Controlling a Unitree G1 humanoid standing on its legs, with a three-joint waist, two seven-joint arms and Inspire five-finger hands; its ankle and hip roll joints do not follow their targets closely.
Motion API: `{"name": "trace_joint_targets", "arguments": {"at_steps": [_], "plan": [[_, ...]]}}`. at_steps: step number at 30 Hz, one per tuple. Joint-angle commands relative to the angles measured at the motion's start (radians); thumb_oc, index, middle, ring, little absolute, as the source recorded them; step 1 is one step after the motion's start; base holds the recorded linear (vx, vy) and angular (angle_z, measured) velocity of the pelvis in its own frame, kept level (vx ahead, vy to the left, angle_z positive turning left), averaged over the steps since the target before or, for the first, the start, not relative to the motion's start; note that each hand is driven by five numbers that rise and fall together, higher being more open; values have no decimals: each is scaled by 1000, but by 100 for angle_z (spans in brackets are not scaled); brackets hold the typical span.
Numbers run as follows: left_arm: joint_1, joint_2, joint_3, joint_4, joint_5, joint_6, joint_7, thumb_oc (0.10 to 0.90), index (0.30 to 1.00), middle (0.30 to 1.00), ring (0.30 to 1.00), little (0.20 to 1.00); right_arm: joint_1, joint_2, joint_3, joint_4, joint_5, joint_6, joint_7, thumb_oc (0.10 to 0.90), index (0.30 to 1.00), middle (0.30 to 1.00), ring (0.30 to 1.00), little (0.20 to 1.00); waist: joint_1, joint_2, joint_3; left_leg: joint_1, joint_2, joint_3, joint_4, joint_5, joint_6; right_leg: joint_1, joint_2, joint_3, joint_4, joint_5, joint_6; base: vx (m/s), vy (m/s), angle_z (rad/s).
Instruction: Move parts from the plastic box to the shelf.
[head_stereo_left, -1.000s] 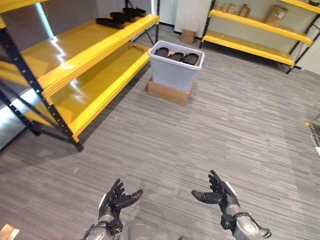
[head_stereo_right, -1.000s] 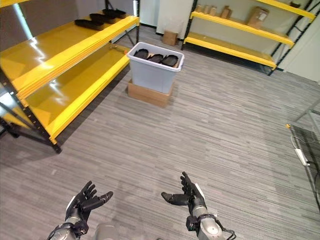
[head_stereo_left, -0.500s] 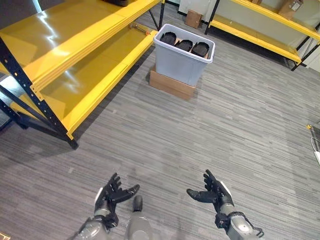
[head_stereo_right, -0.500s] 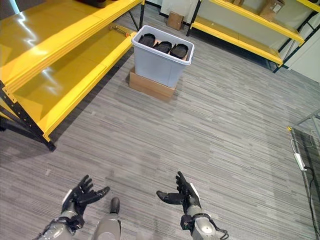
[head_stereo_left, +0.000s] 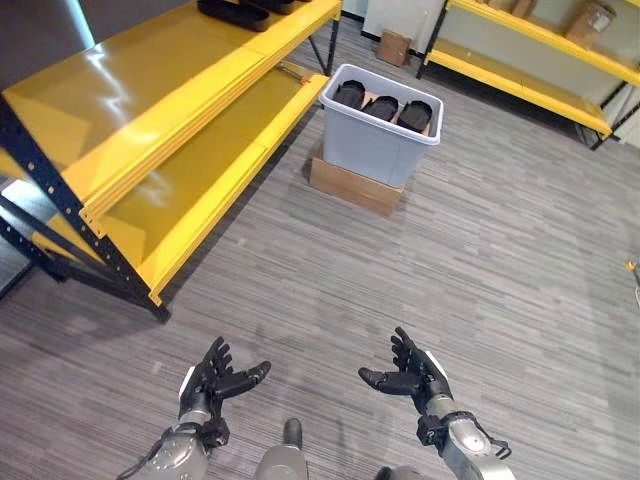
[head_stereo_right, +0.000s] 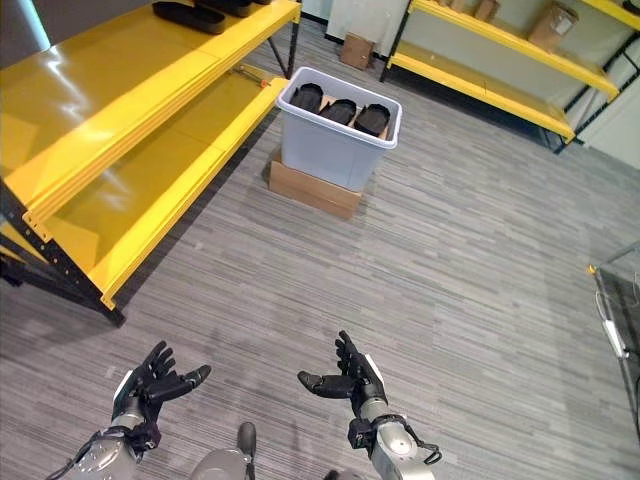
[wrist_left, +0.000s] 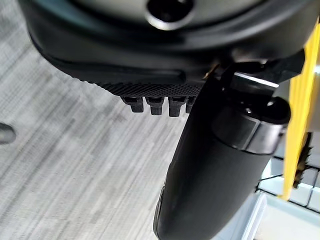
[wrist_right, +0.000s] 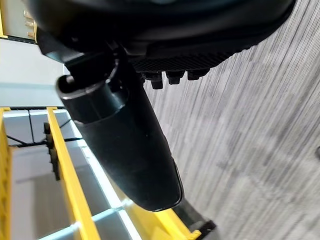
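Now nearer the yellow shelf (head_stereo_left: 150, 130) at left than a second ago; grey plastic box (head_stereo_left: 378, 140) far centre on cardboard base (head_stereo_left: 355, 187), dark parts (head_stereo_left: 383, 108) inside; left hand (head_stereo_left: 208, 387), right hand (head_stereo_left: 412, 376) near, spread, empty

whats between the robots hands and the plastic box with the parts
Only bare grey floor, as the left eye view shows. Both the left hand and the right hand are open and empty, well short of the plastic box, which sits on a cardboard box.
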Motion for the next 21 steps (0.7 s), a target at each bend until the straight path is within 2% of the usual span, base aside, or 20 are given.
{"name": "trace_joint_targets", "arguments": {"at_steps": [1, 3, 4, 5, 7, 8, 9, 10, 14, 15, 16, 18, 19, 20, 21], "plan": [[-40, 23, -13, -72, 15, -68, -38, 900, 1000, 1000, 1000, 1000, 5, -38, -54, -91, 18, -72, -6, 900, 1000, 1000, 1000, 1000, -3, 16, -53, 33, 38, -22, 26, -100, -91, 14, 2, -20, -259, 174, 2, 275, -73, 26], [-40, 20, -1, -70, 26, -67, -41, 900, 1000, 1000, 1000, 1000, 11, -41, -55, -96, 8, -69, -7, 900, 1000, 1000, 1000, 1000, -4, 28, -54, 55, 58, -20, 27, -118, -110, 5, -51, -43, -407, 232, 21, 273, -92, 18], [-41, 20, 2, -69, 33, -67, -42, 900, 1000, 1000, 1000, 1000, 9, -44, -52, -100, 0, -67, -9, 900, 1000, 1000, 1000, 1000, -3, 33, -51, 64, 62, -18, 26, -124, -112, 6, -67, -46, -439, 256, 29, 328, -57, 6], [-42, 13, 6, -65, 44, -72, -46, 900, 1000, 1000, 1000, 1000, 6, -45, -47, -103, -12, -64, -10, 900, 1000, 1000, 1000, 1000, -4, 34, -49, 90, 53, -14, 21, -140, -110, 1, -87, -30, -482, 308, 45, 248, -21, 1], [-45, 12, 5, -61, 52, -71, -43, 900, 1000, 1000, 1000, 1000, 4, -46, -45, -102, -19, -62, -11, 900, 1000, 1000, 1000, 1000, -6, 30, -49, 104, 48, -16, 24, -157, -110, -6, -92, -9, -490, 334, 51, 348, -33, -2], [-54, 4, 0, -49, 49, -73, -51, 900, 1000, 1000, 1000, 1000, 1, -45, -43, -95, -15, -58, -4, 900, 1000, 1000, 1000, 1000, -8, 11, -56, 136, 27, -21, 28, -193, -111, 20, -79, -5, -507, 342, 52, 391, -33, 6], [-54, 4, 0, -49, 49, -74, -51, 900, 1000, 1000, 1000, 1000, 1, -45, -43, -94, -15, -58, -4, 900, 1000, 1000, 1000, 1000, -8, 12, -55, 138, 28, -21, 29, -194, -111, 22, -78, -5, -508, 343, 52, 561, -20, 20], [-62, -9, -6, -40, 52, -72, -53, 900, 1000, 1000, 1000, 1000, -1, -43, -46, -87, -12, -57, -4, 900, 1000, 1000, 1000, 1000, -18, 1, -75, 164, 20, -31, 39, -218, -112, 26, -76, -4, -496, 361, 54, 314, -15, 26], [-65, -16, 0, -48, 42, -76, -52, 900, 1000, 1000, 1000, 1000, -2, -51, -50, -82, 5, -61, 3, 900, 1000, 1000, 1000, 1000, -32, 15, -106, 187, 70, -42, 102, -241, -137, 48, -27, -33, -473, 314, 42, 387, -65, 32], [-65, -16, 0, -49, 42, -76, -52, 900, 1000, 1000, 1000, 1000, -2, -51, -49, -82, 5, -61, 3, 900, 1000, 1000, 1000, 1000, -33, 15, -106, 187, 70, -42, 102, -241, -137, 48, -27, -33, -473, 313, 42, 345, -123, 15], [-72, -9, -9, -66, 44, -77, -49, 900, 1000, 1000, 1000, 1000, -8, -59, -47, -77, 14, -66, 0, 900, 1000, 1000, 1000, 1000, -38, 19, -115, 167, 119, -43, 195, -205, -175, 65, 32, -31, -472, 259, 8, 304, -167, -1], [-74, -2, -12, -73, 41, -79, -46, 900, 1000, 1000, 1000, 1000, -17, -59, -50, -67, 28, -72, -20, 900, 1000, 1000, 1000, 1000, -32, 12, -110, 111, 159, -43, 366, -154, -207, 94, 85, -37, -478, 218, -30, 316, -202, 5], [-72, 7, -13, -84, 49, -82, -42, 900, 1000, 1000, 1000, 1000, -22, -62, -52, -67, 38, -76, -21, 900, 1000, 1000, 1000, 1000, -25, 12, -105, 68, 186, -51, 482, -100, -232, 114, 120, -36, -489, 196, -58, 255, -216, -12], [-71, 16, -19, -98, 60, -83, -45, 900, 1000, 1000, 1000, 1000, -28, -71, -46, -71, 53, -80, -16, 900, 1000, 1000, 1000, 1000, 1, 2, -72, -15, 199, -77, 664, -11, -258, 150, 150, -40, -506, 164, -96, 162, -168, -36], [-72, 16, -20, -98, 60, -83, -45, 900, 1000, 1000, 1000, 1000, -29, -70, -46, -71, 53, -80, -16, 900, 1000, 1000, 1000, 1000, 0, 5, -72, -21, 203, -82, 672, -14, -260, 150, 154, -42, -507, 163, -98, 147, -119, -62]]}}
